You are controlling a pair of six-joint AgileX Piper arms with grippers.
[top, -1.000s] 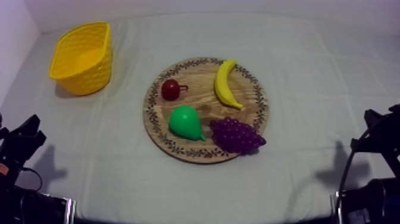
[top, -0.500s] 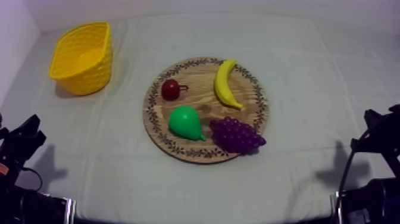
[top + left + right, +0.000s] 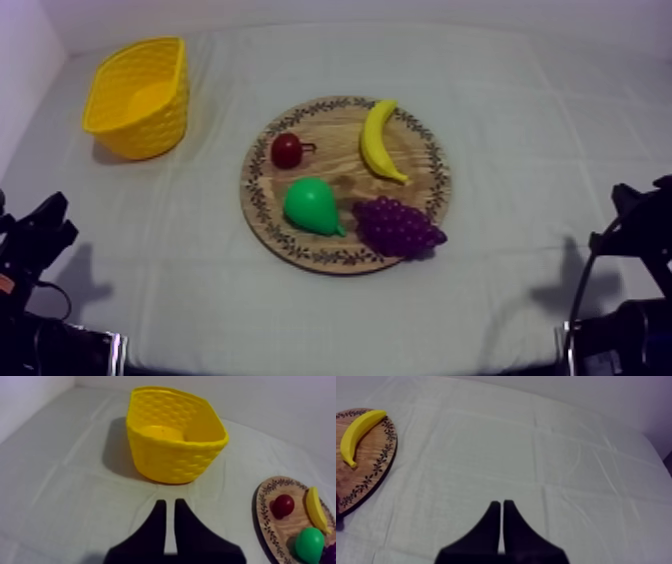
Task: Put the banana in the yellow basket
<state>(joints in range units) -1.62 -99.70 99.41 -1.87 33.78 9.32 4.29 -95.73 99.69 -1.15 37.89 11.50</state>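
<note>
The yellow banana (image 3: 380, 140) lies on the far right part of the round wooden board (image 3: 258, 212), curved along its patterned rim. The yellow basket (image 3: 140, 100) stands at the table's far left, with nothing in it. My left gripper (image 3: 45, 225) rests low at the left edge, far from the board; in the left wrist view its fingers (image 3: 170, 502) lie together, pointing at the basket (image 3: 175, 451). My right gripper (image 3: 640, 200) rests low at the right edge; its fingers (image 3: 501, 503) form a narrow wedge over bare cloth, with the banana (image 3: 358, 432) well off to one side.
Sharing the board are a small red fruit (image 3: 287, 150), a green pear (image 3: 312, 206) and a purple bunch of grapes (image 3: 397, 226). Grey-white cloth stretches between the board and both arms.
</note>
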